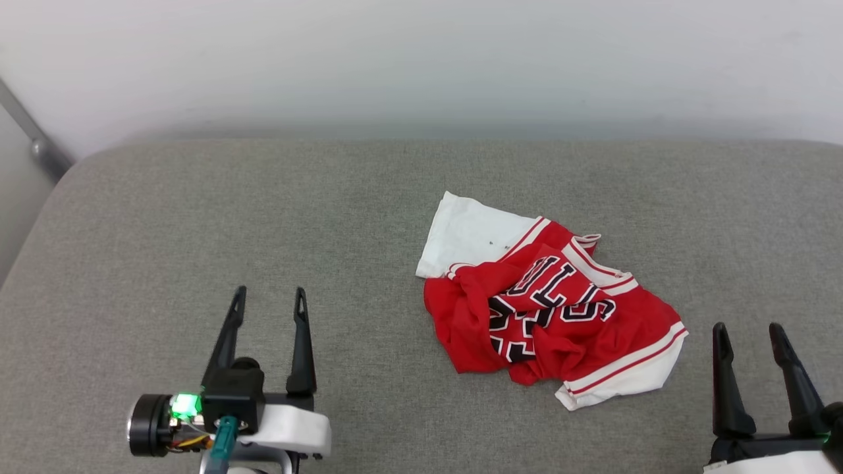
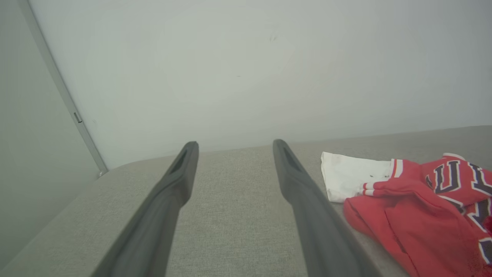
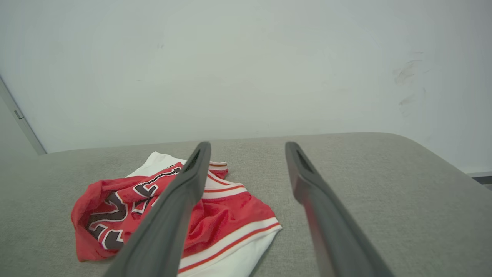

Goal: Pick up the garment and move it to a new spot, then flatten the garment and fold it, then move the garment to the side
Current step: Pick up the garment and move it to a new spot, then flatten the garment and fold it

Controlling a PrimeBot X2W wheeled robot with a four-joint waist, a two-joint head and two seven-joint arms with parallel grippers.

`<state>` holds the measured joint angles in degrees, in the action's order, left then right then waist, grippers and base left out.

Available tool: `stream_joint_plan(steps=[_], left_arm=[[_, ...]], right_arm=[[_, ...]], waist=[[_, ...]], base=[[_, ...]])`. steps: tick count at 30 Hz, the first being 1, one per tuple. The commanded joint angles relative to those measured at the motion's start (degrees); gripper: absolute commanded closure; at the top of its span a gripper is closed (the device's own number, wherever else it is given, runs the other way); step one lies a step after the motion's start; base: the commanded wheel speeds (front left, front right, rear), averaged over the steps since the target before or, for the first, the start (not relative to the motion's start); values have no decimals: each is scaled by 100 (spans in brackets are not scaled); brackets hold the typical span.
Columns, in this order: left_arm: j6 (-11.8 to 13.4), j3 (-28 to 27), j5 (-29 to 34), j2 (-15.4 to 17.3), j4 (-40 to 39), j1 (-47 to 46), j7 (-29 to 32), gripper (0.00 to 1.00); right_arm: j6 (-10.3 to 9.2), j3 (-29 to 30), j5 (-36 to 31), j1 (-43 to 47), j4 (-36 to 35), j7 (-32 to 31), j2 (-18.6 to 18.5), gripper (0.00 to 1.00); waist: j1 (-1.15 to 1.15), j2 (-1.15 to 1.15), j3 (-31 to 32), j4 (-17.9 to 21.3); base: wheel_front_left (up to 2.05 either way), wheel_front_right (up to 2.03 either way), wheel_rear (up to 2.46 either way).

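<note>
Far left: a grey metal rail [image 1: 31, 135] is running diagonally down the pale wall [image 1: 421, 59] to the corner of the counter [image 1: 164, 230], which is wearing a grey woven fabric cover. Left gripper [image 1: 270, 291] is sitting at the lower left over bare fabric, fingers pointing toward the wall, jaws standing wide apart and holding nothing; a green light [image 1: 184, 403] is glowing on its wrist housing. In the left wrist view, the left gripper [image 2: 234, 144] is showing the same spread, with only grey cover between the fingers and the garment [image 2: 415, 200] lying off to their right, apart from them. Centre-right: the garment [image 1: 546, 309] is lying crumpled on the counter, not flattened, bunched into a heap. One white sleeve [image 1: 464, 234] is spreading flat toward the far left of the heap, red body fabric is folding over itself, and black white-outlined lettering [image 1: 560, 289] is showing creased and partly hidden. A white portion with red striped trim [image 1: 632, 375] is reaching toward the near right. Neither gripper is touching the cloth. Far right: right gripper [image 1: 747, 327] is resting at the lower right, just beside the garment's near-right edge, jaws released and empty. In the right wrist view, the right gripper [image 3: 248, 145] is looking over the garment [image 3: 230, 215], whose heap is sitting to the left, partly behind the left-hand finger.
</note>
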<state>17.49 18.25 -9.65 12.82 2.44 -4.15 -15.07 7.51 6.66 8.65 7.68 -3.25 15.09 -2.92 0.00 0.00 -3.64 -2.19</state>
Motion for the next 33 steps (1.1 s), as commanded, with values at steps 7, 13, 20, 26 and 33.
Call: stream_joint_plan(steps=[7, 13, 20, 26, 33], left_arm=[[-352, -256, 263, -269, 80, 396, -15, 0], [-584, -433, 409, -436, 124, 602, -15, 0], [-777, -603, 544, -590, 202, 748, -15, 0], [-885, -698, 613, -700, 264, 782, -15, 0], [-975, -816, 684, -761, 334, 817, -15, 0]], right_arm=[[-4, -77, 134, 280, 93, 12, 8, 0], [-4, -105, 195, 410, 145, 12, 8, 0], [-4, -160, 277, 474, 178, 12, 9, 0], [-4, -175, 285, 499, 184, 12, 9, 0], [-4, -196, 279, 506, 174, 12, 9, 0]], waist=[[0, 0, 216, -38], [0, 0, 307, -67], [0, 0, 378, -93], [0, 0, 415, -115], [0, 0, 448, -126]], base=[[0, 0, 0], [0, 0, 0], [0, 0, 0], [0, 0, 0], [0, 0, 0]])
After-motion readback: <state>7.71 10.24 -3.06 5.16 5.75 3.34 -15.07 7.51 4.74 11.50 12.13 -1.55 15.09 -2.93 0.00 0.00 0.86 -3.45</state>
